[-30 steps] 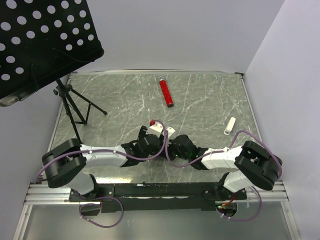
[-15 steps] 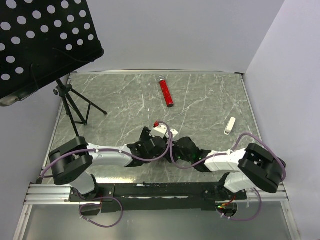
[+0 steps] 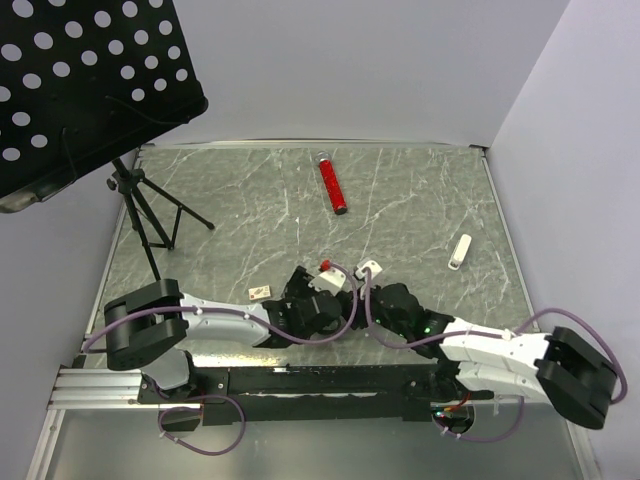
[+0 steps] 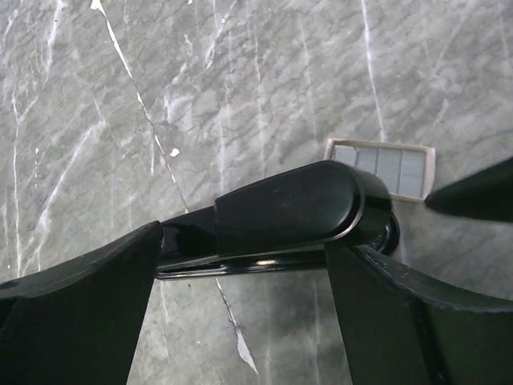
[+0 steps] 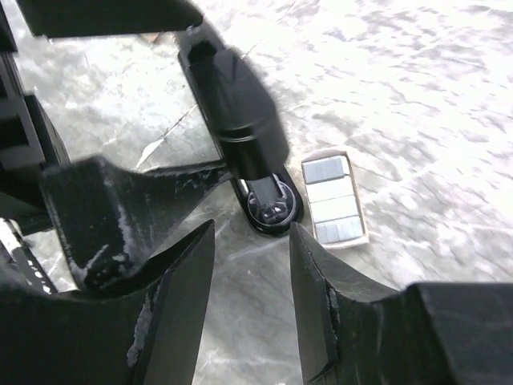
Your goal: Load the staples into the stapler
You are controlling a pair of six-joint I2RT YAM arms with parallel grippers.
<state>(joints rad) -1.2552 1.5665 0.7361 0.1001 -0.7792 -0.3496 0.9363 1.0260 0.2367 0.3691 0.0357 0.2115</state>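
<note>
The black stapler (image 4: 288, 208) lies on the marble table, across the tips of my left gripper (image 4: 244, 265). That gripper is open wide, with its fingers over the stapler's two ends. The staples (image 4: 381, 168) are silver-grey strips in a small beige tray, right beside the stapler's rounded end. In the right wrist view the stapler (image 5: 240, 112) ends just beyond my open, empty right gripper (image 5: 251, 237), with the staples (image 5: 333, 200) to its right. In the top view both grippers, left (image 3: 330, 300) and right (image 3: 385, 300), meet at the table's near middle and hide the stapler.
A red tube (image 3: 332, 186) lies at the back centre. A small white piece (image 3: 459, 251) lies at the right. A small beige box piece (image 3: 261, 293) lies left of the grippers. A black perforated music stand (image 3: 85, 80) on a tripod (image 3: 150, 215) stands at the back left.
Both grippers have shifted slightly right, the left one also toward the near edge. The right arm has swung out to the right. The beige box piece now shows to the left of the left gripper.
</note>
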